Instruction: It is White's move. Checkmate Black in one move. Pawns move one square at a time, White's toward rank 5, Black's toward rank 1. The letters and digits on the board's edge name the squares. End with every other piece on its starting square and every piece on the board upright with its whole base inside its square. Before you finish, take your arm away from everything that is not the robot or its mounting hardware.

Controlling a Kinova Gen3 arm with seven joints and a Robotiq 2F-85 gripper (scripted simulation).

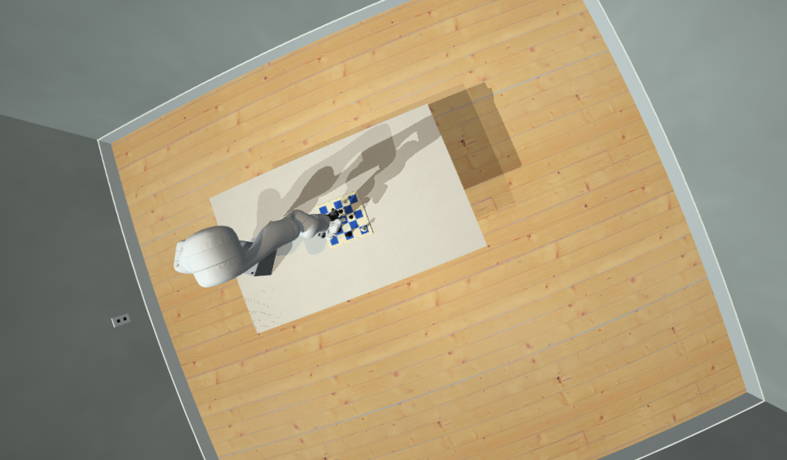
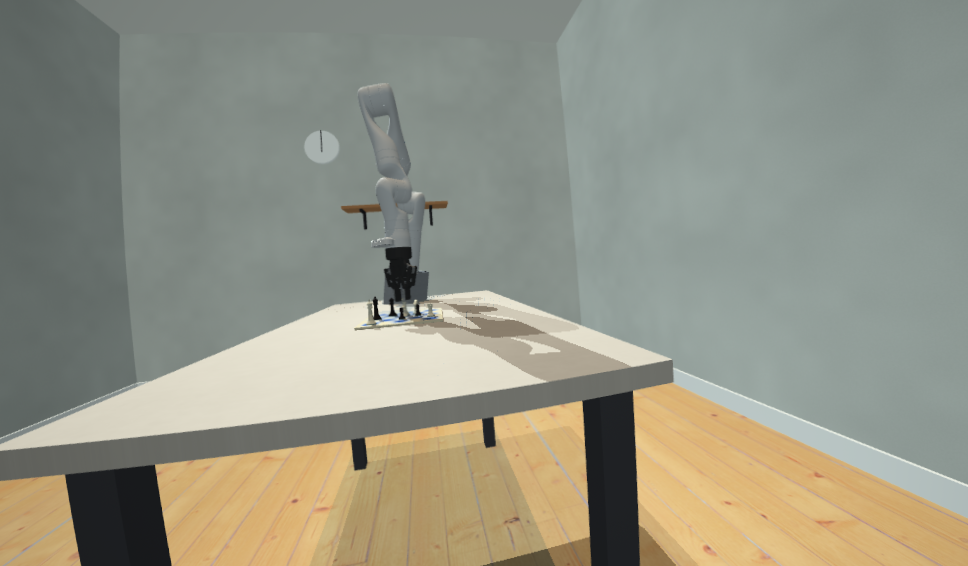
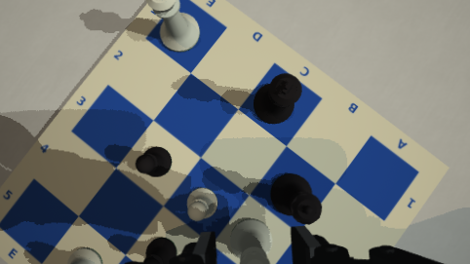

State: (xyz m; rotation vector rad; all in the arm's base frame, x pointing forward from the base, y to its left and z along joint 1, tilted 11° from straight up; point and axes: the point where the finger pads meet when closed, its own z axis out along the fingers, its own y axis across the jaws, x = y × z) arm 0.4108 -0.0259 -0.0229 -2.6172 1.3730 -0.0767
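End effector [image 3: 251, 247]: part-open, empty, astride white piece [image 3: 250, 235]; descend straight, centred, sparing black neighbours [image 3: 294, 196].

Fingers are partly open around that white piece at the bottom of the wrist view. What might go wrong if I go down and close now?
1. Crowding: the fingers flank the white piece, but a black piece and a smaller black piece stand close by. Lowering may tip one or push it off its square.
2. The white piece's top is cut off in the wrist view, so centring is uncertain. An off-centre close may tilt it.
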